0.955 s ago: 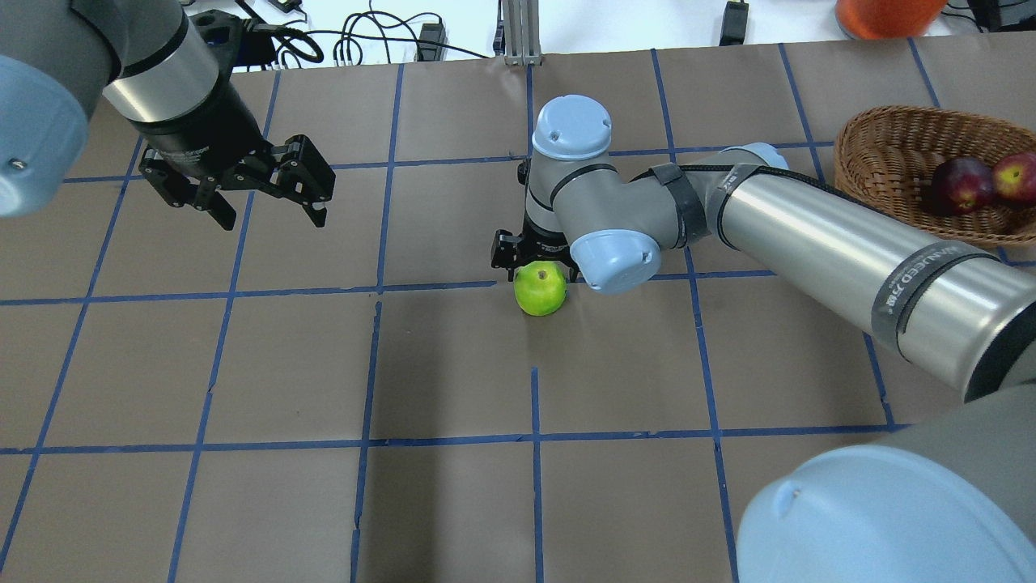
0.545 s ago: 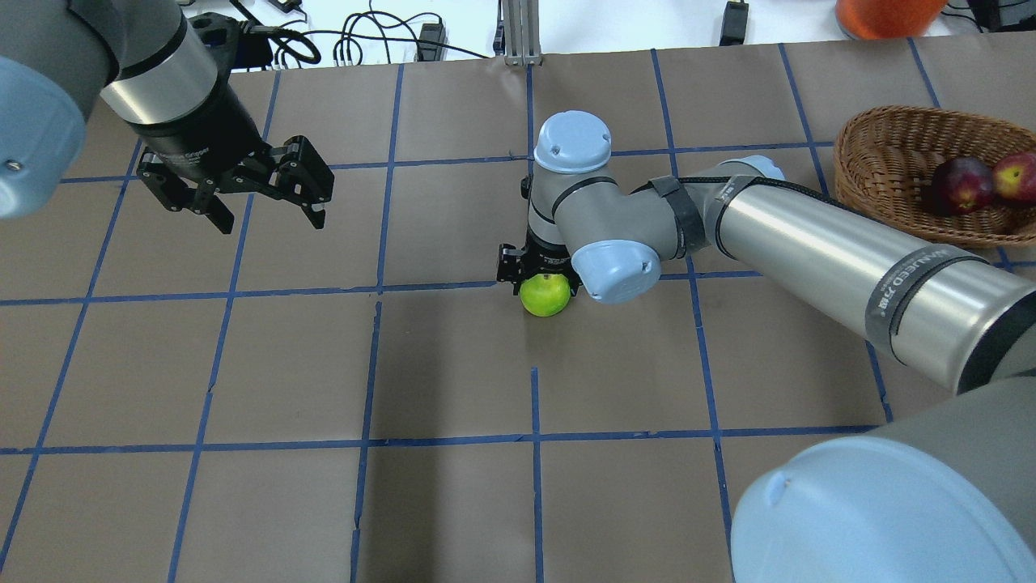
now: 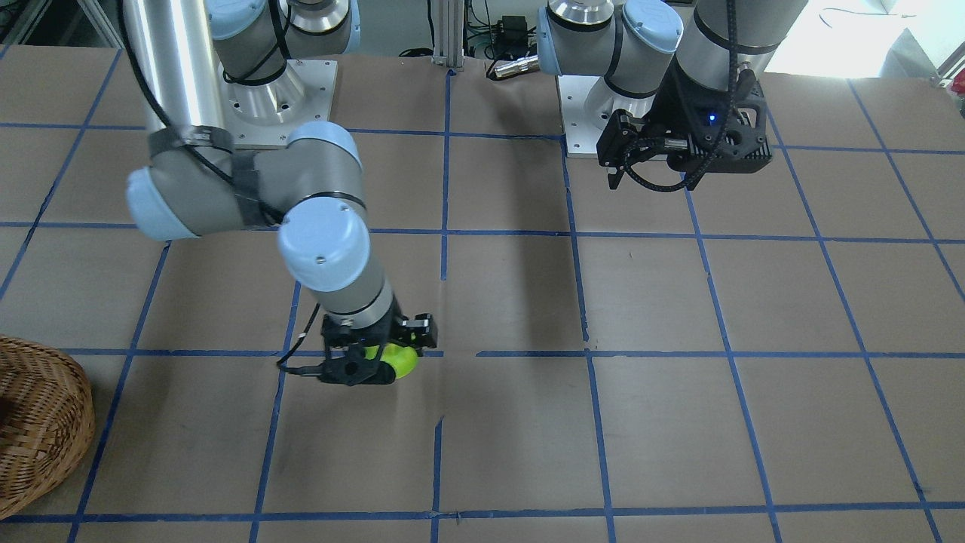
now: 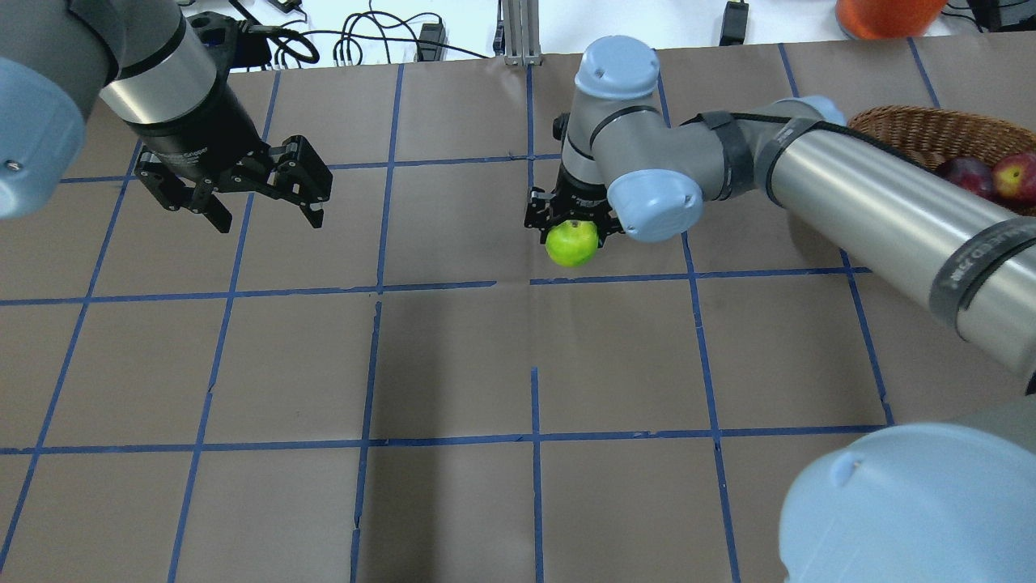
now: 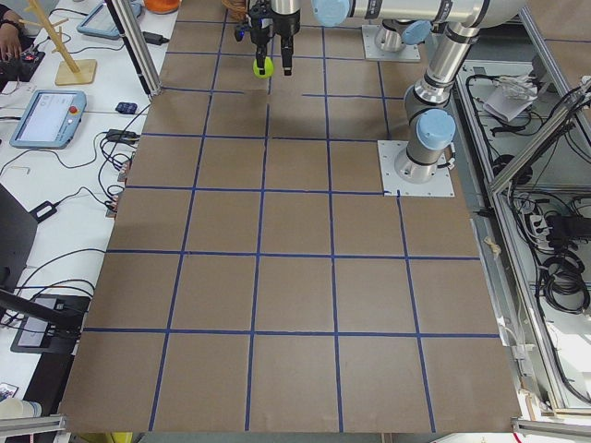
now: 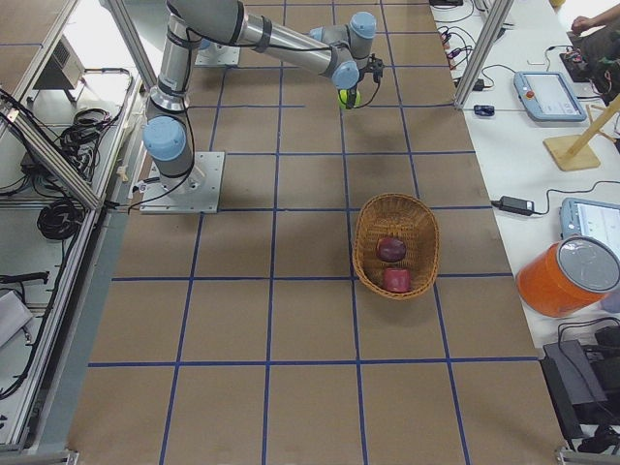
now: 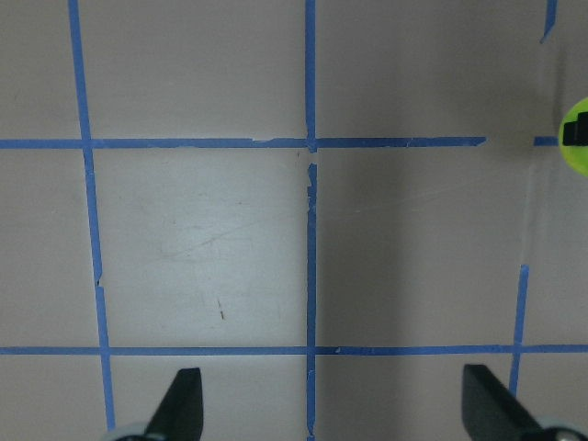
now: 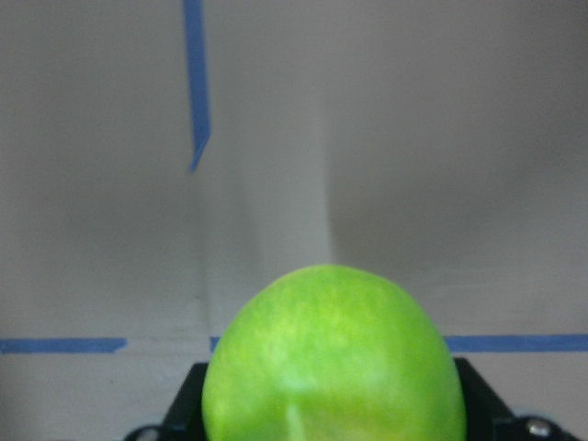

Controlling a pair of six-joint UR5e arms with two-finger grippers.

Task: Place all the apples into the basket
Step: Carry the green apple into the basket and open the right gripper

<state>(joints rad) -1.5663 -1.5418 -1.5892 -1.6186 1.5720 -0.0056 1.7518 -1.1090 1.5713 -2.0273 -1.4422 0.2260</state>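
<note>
My right gripper (image 4: 573, 230) is shut on the bright green apple (image 4: 571, 246) and holds it above the table, near the middle. The apple fills the bottom of the right wrist view (image 8: 331, 358) and shows in the front view (image 3: 399, 363). The wicker basket (image 4: 898, 129) stands at the far right, partly behind the right arm. It holds the dark maroon apple (image 4: 963, 174) and the red apple (image 4: 1016, 174), also seen from the right side (image 6: 391, 249) (image 6: 397, 280). My left gripper (image 4: 267, 212) is open and empty, hovering over the left of the table.
An orange container (image 4: 886, 16) stands beyond the table's far right edge. Cables (image 4: 356, 40) and an aluminium post (image 4: 518, 32) lie along the far edge. Blue tape lines grid the brown table (image 4: 453, 364).
My right gripper came down around the green apple, shut on it, then lifted it and carried it away and to the right. The left arm has barely moved.
</note>
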